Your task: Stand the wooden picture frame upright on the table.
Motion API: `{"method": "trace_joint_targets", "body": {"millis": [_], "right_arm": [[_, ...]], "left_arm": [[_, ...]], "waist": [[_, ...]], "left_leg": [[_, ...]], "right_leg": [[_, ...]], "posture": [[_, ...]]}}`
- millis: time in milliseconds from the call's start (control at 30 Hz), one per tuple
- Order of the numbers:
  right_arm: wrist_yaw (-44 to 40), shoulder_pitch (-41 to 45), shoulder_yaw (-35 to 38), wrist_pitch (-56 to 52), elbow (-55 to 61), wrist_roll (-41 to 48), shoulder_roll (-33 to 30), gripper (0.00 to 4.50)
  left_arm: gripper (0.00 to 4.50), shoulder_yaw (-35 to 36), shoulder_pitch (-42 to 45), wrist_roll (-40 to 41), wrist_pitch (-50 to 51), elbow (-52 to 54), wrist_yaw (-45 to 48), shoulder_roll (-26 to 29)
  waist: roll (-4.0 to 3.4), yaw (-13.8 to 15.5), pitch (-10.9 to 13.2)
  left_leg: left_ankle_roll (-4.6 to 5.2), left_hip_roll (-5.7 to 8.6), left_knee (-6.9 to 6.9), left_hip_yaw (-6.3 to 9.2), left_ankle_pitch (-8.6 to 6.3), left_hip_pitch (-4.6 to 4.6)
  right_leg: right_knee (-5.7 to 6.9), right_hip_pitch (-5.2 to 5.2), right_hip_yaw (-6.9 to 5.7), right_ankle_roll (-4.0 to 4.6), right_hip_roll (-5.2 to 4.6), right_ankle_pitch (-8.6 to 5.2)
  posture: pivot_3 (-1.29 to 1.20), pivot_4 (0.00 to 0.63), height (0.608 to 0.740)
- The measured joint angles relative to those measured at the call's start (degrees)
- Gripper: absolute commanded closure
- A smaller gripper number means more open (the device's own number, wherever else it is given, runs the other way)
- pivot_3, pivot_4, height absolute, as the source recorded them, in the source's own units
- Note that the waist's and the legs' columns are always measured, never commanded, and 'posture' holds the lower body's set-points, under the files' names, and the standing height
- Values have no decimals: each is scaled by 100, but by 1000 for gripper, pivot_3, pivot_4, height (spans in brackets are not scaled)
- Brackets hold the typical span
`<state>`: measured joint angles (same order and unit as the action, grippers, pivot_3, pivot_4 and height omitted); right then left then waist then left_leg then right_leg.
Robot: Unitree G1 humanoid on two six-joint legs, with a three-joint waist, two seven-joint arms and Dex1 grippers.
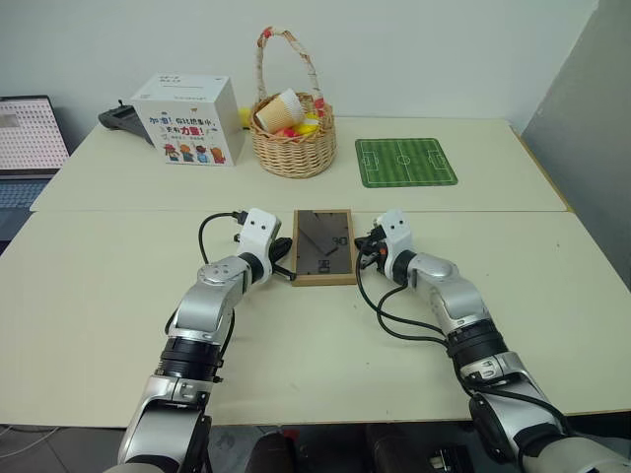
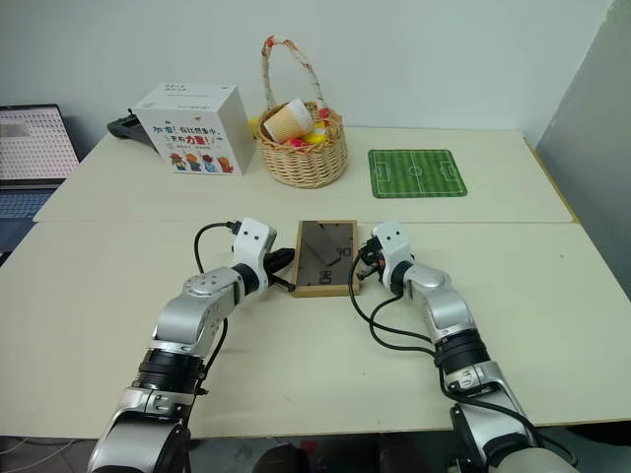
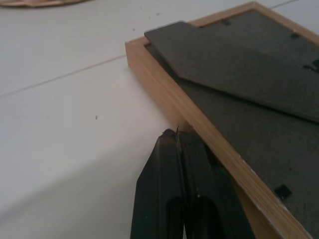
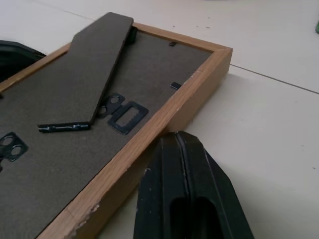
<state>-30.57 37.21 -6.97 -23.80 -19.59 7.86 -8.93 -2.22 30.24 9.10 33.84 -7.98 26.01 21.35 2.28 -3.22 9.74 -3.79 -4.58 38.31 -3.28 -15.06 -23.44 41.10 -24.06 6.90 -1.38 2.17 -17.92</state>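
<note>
Pincers: left pincer (image 3: 178, 137) and right pincer (image 4: 180, 137) closed, empty, flanking face-down wooden picture frame (image 1: 324, 246); no legible writing on it.

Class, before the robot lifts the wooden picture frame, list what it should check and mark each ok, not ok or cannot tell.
1. Wooden picture frame lies flat, back up: ok.
2. Fold-out stand opened out: not ok, folded against the back.
3. Left claw shut, at the frame's side edge: ok.
4. Right claw shut, at the opposite edge: ok.
5. Both claws pressing the wood: cannot tell.
6. Bare table nearer than the frame: ok.
</note>
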Motion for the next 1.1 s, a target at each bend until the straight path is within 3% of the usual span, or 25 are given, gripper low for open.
{"method": "trace_joint_targets", "body": {"millis": [333, 567, 767, 900, 1000, 1100], "right_arm": [[-633, -924, -346, -1368, 1984, 246, -541, 4500], [-970, -1398, -796, -2110, 3308, 252, -1395, 4500], [-1099, -1594, -964, -2188, 3600, 190, -2026, 4500], [-1046, -1571, -933, -2104, 3495, 184, -1989, 4500], [-1010, -1554, -902, -1966, 3345, 197, -1830, 4500], [-1006, -1544, -903, -1854, 3234, 207, -1724, 4500]], "left_arm": [[4493, 39, -1189, 523, 1646, 2359, 601, 787], [4493, 165, -1897, 1196, 2474, 4013, 1283, 1914], [4493, 740, -2998, 1506, 2307, 4271, 1963, 2947], [4060, 1301, -3178, 1879, 2222, 4009, 2134, 2841], [3460, 2598, -2837, 3797, 3802, 3642, 2152, 1931], [2798, 3226, -2782, 4690, 5077, 3269, 1989, 1702]], "waist": [[0, 1, 0], [2, -4, 0], [1, -13, 1], [2, -3, 0], [10, -5, -2], [12, -12, -3]], "left_leg": [[8, 3, -4, 12, -4, 0], [22, 2, -9, 20, -12, 2], [25, 4, -13, 22, -14, 9], [26, 5, -12, 20, -14, 9], [27, 2, -4, 19, -15, 1], [28, 2, -6, 41, -15, 1]], "right_leg": [[1, 1, -3, 0, 1, -1], [-8, 2, -1, 0, 11, -3], [-9, 3, -1, 3, 21, -5], [-9, 4, -5, 3, 21, -5], [-12, 5, -19, 2, 25, -6], [-8, 4, -19, 4, 29, -6]], "posture": [[0, 150, 740], [0, 150, 740], [0, 150, 740], [0, 150, 740], [0, 150, 740], [0, 150, 740]]}}
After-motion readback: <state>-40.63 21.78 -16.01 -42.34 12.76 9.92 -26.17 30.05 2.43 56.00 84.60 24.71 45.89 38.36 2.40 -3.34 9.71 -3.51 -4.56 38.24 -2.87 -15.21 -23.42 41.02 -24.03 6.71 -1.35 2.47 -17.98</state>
